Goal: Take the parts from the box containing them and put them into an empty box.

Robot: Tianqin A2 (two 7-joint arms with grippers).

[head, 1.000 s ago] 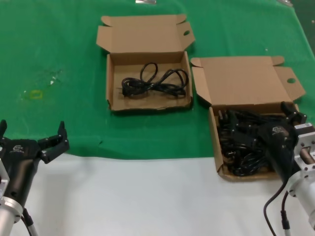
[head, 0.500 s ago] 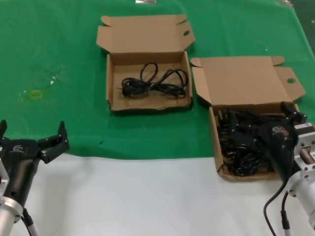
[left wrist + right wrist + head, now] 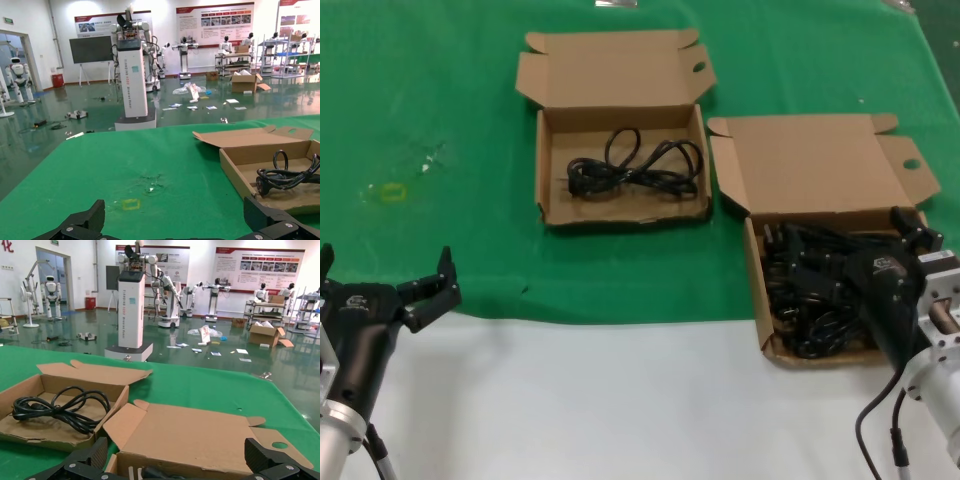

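A pile of black cords (image 3: pixel 810 295) fills the box containing them (image 3: pixel 756 300) at the right, its lid (image 3: pixel 810 165) folded back. My right gripper (image 3: pixel 855 250) hovers open just above that pile; in the right wrist view the right gripper (image 3: pixel 176 455) has its fingers spread wide over the box's rim and a plug (image 3: pixel 150 473). The other box (image 3: pixel 542 170) at centre back holds one looped cord (image 3: pixel 635 165), which also shows as the cord (image 3: pixel 60 410) and the cord (image 3: pixel 285 175). My left gripper (image 3: pixel 385 265) waits open at the near left, holding nothing.
Green cloth (image 3: pixel 440 120) covers the far table, with a white strip (image 3: pixel 620 400) along the near edge. A small yellow square mark (image 3: pixel 392 191) sits on the cloth at the left. The two boxes stand close together, with their lids raised behind them.
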